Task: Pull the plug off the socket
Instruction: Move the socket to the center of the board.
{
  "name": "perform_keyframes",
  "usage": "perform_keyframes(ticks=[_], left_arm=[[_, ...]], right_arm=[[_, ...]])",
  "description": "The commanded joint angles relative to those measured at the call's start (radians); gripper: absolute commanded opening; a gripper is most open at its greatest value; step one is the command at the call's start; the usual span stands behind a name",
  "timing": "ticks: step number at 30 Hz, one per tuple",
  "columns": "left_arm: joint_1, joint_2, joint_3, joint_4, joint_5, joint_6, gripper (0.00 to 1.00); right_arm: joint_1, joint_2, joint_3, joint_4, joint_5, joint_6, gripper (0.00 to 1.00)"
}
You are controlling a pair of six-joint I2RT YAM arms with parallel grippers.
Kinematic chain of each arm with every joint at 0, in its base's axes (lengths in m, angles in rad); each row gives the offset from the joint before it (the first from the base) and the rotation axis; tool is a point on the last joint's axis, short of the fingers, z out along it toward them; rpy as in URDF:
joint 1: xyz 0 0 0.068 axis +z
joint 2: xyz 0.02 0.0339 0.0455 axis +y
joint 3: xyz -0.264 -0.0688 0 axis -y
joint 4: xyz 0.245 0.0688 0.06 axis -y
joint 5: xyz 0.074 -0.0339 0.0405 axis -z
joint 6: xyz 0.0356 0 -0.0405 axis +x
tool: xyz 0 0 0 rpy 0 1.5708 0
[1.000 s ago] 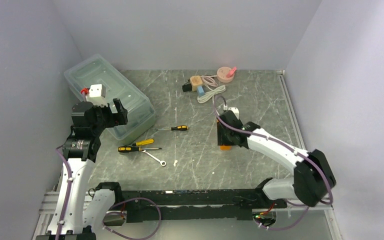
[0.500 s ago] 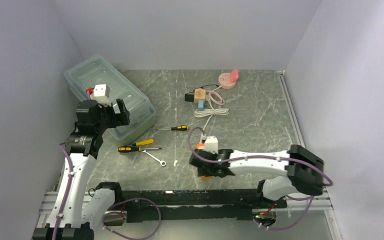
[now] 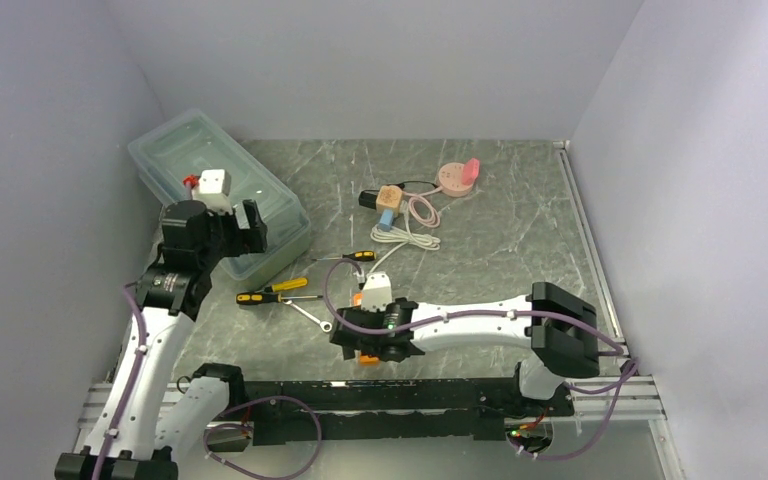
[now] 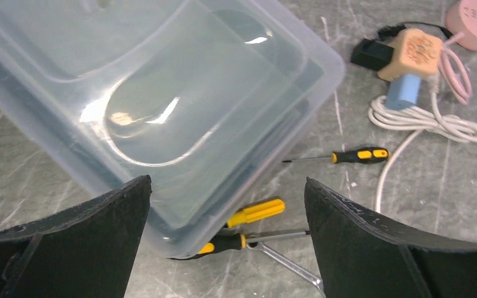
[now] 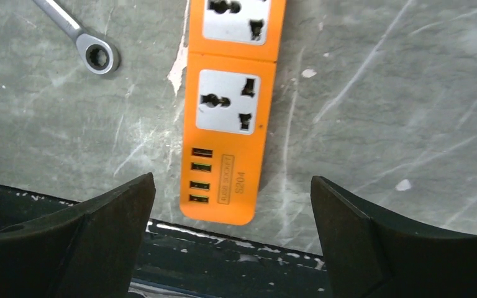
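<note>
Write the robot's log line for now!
left gripper: open, at plastic box | right gripper: open, above orange power strip | visible sockets: empty

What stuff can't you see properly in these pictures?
Orange power strip: right wrist view's top edge cuts off its far end; from above, the right arm covers most of it.
Wrench: handle cut off, same edge.
Tan adapter: top view, too small to tell what's plugged in.
Clear box: left wrist view, glare blurs the inside.
</note>
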Motion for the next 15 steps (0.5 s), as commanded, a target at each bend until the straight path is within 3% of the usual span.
perform_keyframes(ticks=[1, 9, 15], left_arm=[[-0.084, -0.009, 0.008, 0.028, 0.011, 0.002, 0.96], [-0.311, 0.103, 0.082, 0.060, 0.061, 0.039, 0.90], [-0.533, 0.278, 0.152, 0.107, 0.005, 0.117, 0.93]], right_arm=[[0.001, -0.073, 0.060, -0.107, 0.118, -0.048, 1.00], [-0.116, -0.281, -0.043, 0.021, 0.228, -0.297, 1.00], [-0.373, -0.483, -0.164, 0.299, 0.049, -0.548, 1.00]])
